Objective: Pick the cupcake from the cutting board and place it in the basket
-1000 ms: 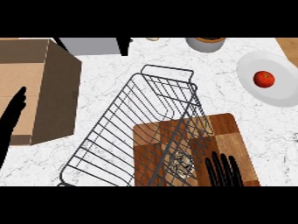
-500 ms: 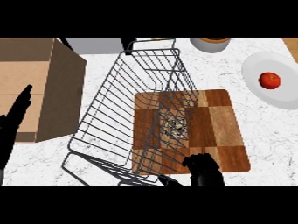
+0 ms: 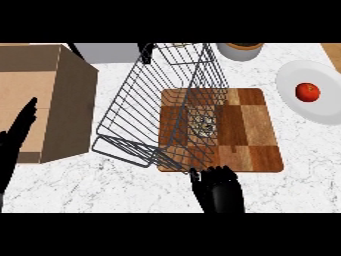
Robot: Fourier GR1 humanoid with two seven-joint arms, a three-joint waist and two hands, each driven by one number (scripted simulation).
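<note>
A wooden cutting board (image 3: 250, 131) lies on the marble counter at centre right. A wire basket (image 3: 165, 105) leans tilted over the board's left half. Through its wires a small pale cupcake (image 3: 206, 126) shows on the board. My right hand (image 3: 218, 190) is at the board's near edge, fingers curled, holding nothing and well short of the cupcake. My left hand (image 3: 4, 157) rests open at the left edge, fingers up, beside the cardboard box.
A cardboard box (image 3: 33, 97) fills the left side. A white plate (image 3: 317, 102) with a red tomato (image 3: 308, 92) sits at the right. A grey container (image 3: 114, 51) and a bowl (image 3: 241, 50) stand along the far edge.
The board and basket have moved farther away, so they now sit higher in the picture. My right hand has drawn back from the board's surface to its near edge.
</note>
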